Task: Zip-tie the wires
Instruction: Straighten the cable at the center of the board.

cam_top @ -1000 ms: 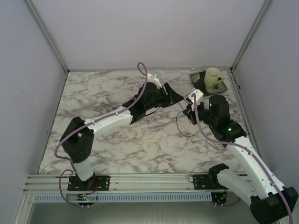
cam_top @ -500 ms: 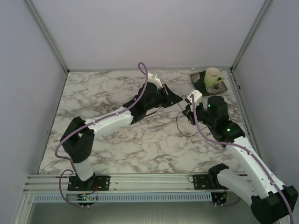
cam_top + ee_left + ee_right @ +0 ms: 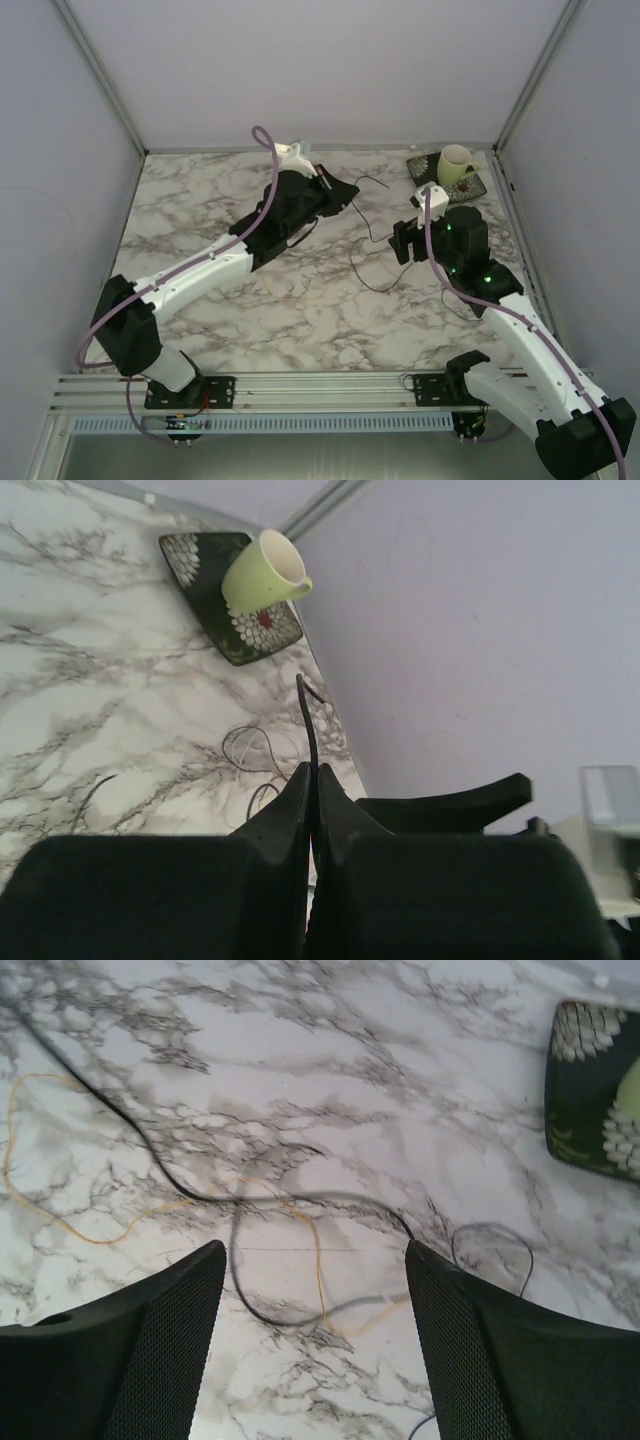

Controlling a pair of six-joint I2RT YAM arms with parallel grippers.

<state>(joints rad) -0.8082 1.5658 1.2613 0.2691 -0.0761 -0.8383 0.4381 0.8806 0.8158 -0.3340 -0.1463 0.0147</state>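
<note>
Left end effector [image 3: 348,189], far centre of tabletop [image 3: 200,210]: fingers pressed together, pinching one thin dark strand of the wires [image 3: 368,232]. In the left wrist view the strand [image 3: 308,720] sticks up from between the closed tips [image 3: 312,776].

From there the wires trail down to the tabletop in loose curls between the two arms. More loops lie under the right arm.

Right end effector [image 3: 402,242]: jaws apart, holding nothing, hanging above the curls. The right wrist view shows the dark strand [image 3: 160,1165] crossing a yellow strand [image 3: 90,1235] on the marble, under the gap [image 3: 315,1285].

Green mug [image 3: 457,164] on dark flowered tray [image 3: 470,186], far right corner, apart from the wires.
</note>
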